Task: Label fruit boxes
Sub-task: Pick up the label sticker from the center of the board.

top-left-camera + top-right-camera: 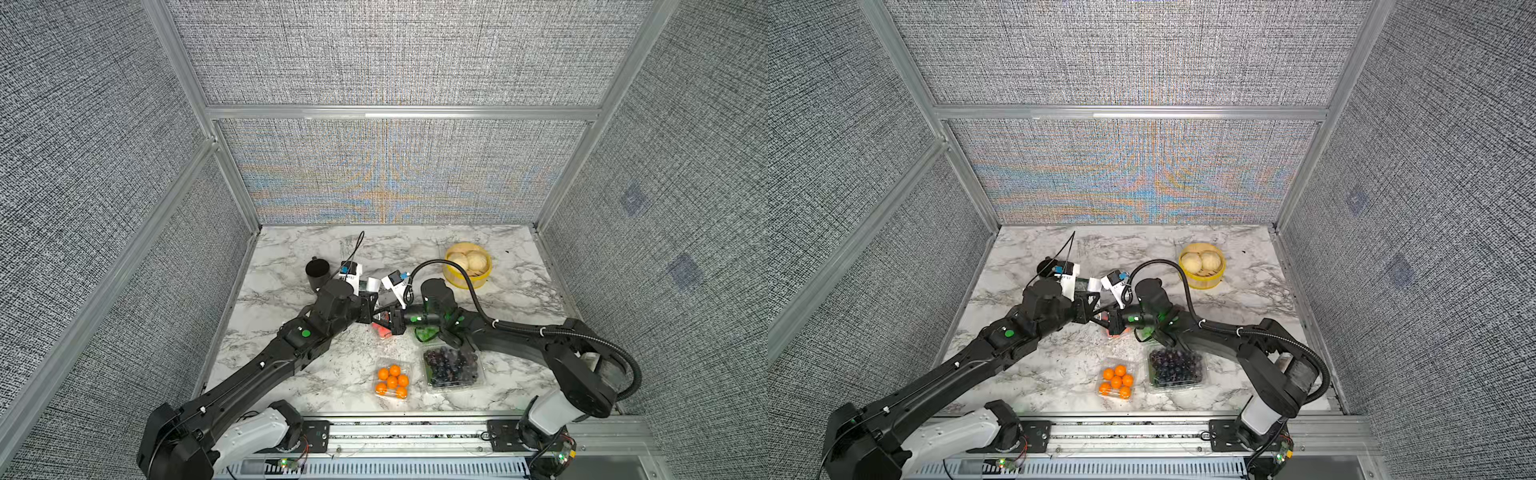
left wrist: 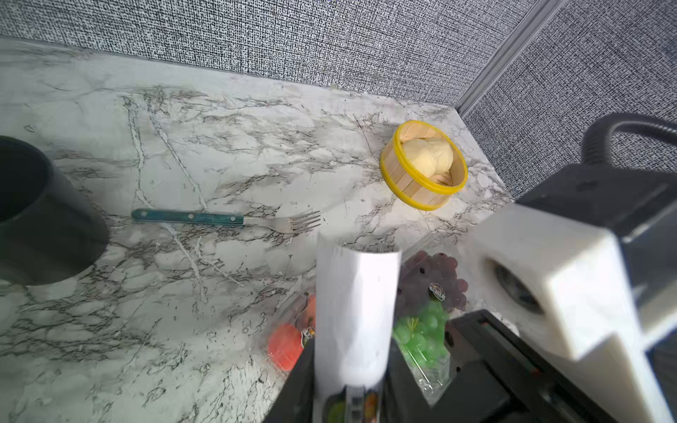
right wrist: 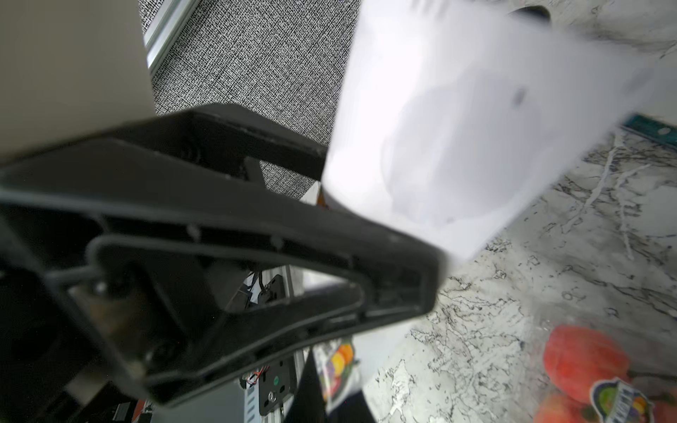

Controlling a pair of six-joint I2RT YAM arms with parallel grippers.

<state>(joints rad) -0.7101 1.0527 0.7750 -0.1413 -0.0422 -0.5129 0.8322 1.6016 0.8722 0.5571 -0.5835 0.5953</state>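
Right gripper pinches the limp sheet (image 2: 355, 311); left gripper sits part-open beside it; light boxes (image 1: 392, 382) probably flex, so press lid centres

Marble table (image 1: 332, 374): orange-ball box (image 1: 392, 381), dark-grape box (image 1: 453, 368), red-fruit box (image 2: 285, 346), mixed-grape box (image 2: 428, 304), black cup (image 1: 316, 272), steamer (image 2: 414, 183), fork (image 2: 227, 219)

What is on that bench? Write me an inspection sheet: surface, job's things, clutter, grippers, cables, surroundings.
Surface: white marble-patterned table.
Job's things: orange-ball box and dark grape box near the front edge; red-fruit box and red-green grape box beneath the grippers, each bearing a sticker.
Clutter: black cup, bamboo steamer, fork.
Grippers: right gripper shut on a white label sheet; left gripper part-open beside it.
Cables: black hose loops over the right arm; thin cable rises at the left wrist.
Surroundings: grey woven walls, aluminium frame.
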